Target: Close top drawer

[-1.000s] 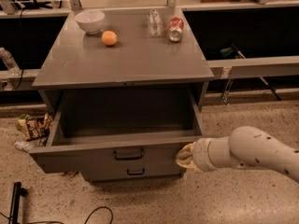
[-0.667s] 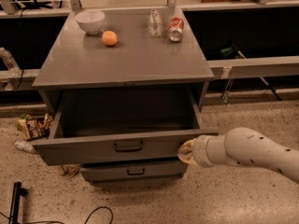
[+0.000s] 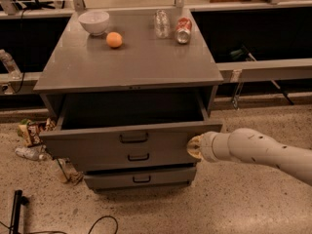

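Since my gripper (image 3: 195,147), its grip state unclear, sits at the right end of the open top drawer (image 3: 87,140), pushing off-centre could skew and jam it.

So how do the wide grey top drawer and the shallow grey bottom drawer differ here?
The wide grey metal top drawer stands pulled out, interior showing; the shallow grey bottom drawer sits further back, no interior visible. The gripper is at the right end of the top drawer's front, above the bottom drawer. Both have small black bar handles at centre.
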`<state>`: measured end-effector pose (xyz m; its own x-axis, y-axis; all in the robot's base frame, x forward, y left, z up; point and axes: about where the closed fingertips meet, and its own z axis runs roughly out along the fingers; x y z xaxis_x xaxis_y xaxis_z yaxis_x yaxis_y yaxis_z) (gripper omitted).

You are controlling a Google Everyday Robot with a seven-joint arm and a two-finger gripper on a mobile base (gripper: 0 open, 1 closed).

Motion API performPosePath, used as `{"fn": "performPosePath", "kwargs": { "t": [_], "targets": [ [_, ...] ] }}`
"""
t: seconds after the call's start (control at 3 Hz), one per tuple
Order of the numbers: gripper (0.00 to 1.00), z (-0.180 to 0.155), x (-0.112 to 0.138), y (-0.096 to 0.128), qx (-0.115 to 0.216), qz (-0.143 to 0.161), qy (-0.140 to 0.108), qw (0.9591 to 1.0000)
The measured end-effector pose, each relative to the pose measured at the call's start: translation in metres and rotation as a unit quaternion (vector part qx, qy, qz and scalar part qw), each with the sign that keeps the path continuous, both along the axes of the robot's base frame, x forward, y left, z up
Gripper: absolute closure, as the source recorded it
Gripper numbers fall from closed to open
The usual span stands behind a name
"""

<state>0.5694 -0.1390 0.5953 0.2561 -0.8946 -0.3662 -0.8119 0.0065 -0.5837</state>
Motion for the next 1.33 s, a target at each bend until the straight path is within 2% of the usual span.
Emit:
{"fn": "performPosePath", "kwargs": {
  "t": [0.67, 1.33],
  "targets": [
    [1.0, -0.01, 0.044, -0.003, -0.005, 0.014, -0.03, 0.9995],
    [1.0, -0.001, 0.072, -0.006, -0.008, 0.007, -0.063, 0.9979]
  ]
}}
